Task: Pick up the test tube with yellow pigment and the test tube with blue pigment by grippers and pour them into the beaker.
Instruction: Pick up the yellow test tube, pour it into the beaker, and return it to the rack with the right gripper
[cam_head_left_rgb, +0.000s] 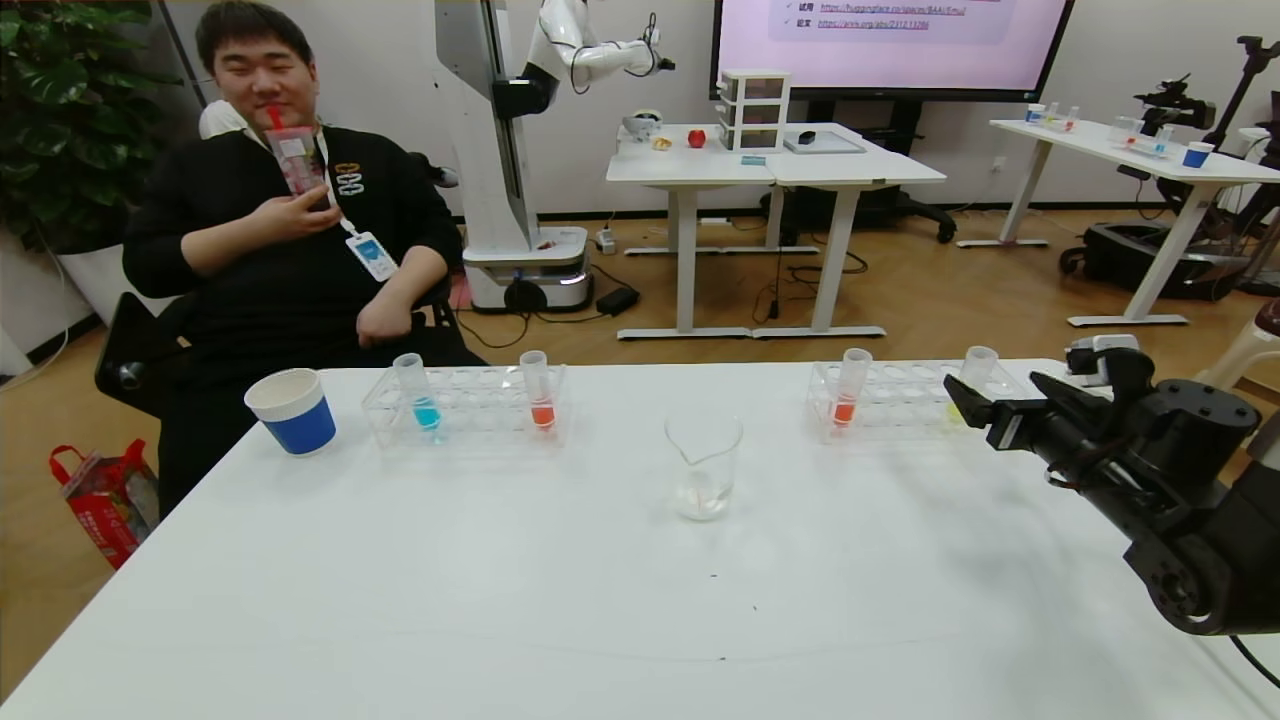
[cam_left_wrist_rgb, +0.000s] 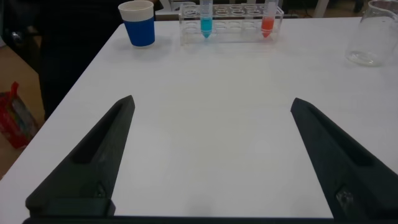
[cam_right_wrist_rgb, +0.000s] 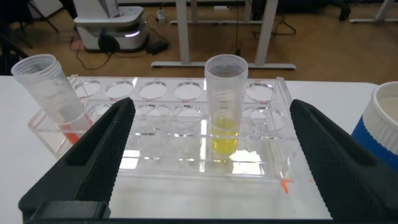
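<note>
The head camera looks forward and down from above the white table (cam_head_left_rgb: 560, 600), far enough back to take in both racks, the beaker (cam_head_left_rgb: 703, 466) and the room behind. The left wrist camera sits low behind the left gripper (cam_left_wrist_rgb: 211, 109), facing across bare tabletop toward the distant left rack (cam_left_wrist_rgb: 231, 25); the beaker also appears at this view's edge. The right wrist camera peers between the right gripper (cam_right_wrist_rgb: 211, 109) fingers, close up on the right rack (cam_right_wrist_rgb: 186, 134) just ahead, with the yellow tube (cam_right_wrist_rgb: 225, 106) centred.
</note>
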